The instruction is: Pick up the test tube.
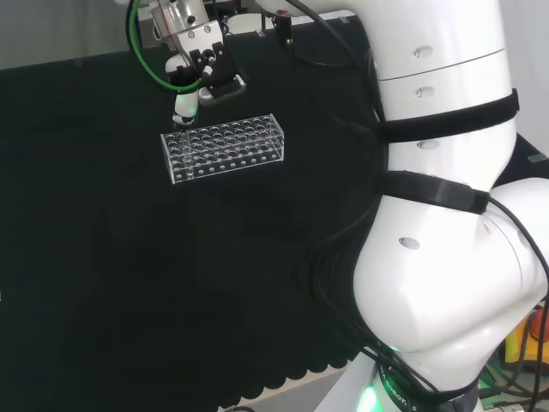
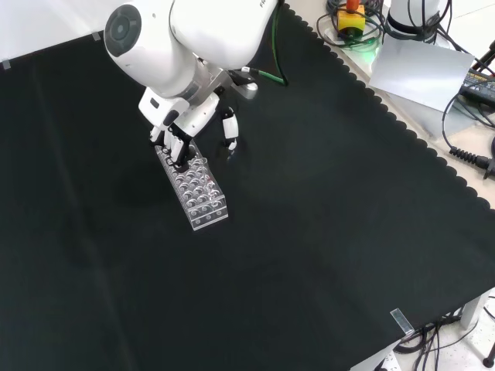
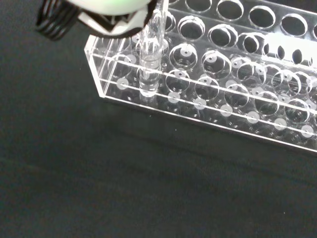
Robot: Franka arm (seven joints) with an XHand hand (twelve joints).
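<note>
- Head view: a clear test tube rack [image 1: 223,146] is seen on the black cloth [image 1: 129,283], its long side running left to right. The hand [image 1: 199,73] is placed directly over the rack's left end, fingers pointing down. The test tube itself cannot be made out here against the clear plastic.
- Front view: the rack [image 2: 195,188] lies with its long axis running from upper left to lower right, and the hand [image 2: 176,137] is set at its far, upper end, beneath the arm's big white link. Some fingers are bent down onto that end, while one finger [image 2: 230,128] stands off to the right, apart from the rack.
- Wrist view: the test tube [image 3: 150,54] is shown upright in a hole near the corner of the rack [image 3: 223,79], its rounded bottom resting on the lowest shelf. Its long axis is vertical, and its upper part runs up to the blurred hand [image 3: 106,12], so the tube lies straight below the hand. Fingers appear to be still open about the top of the tube, though the hand itself is blurred.
- The coming move is judged to be the closing of the fingers on the tube's top, and only then a straight lift along the tube's axis, so that the hole's rim is not caught.
</note>
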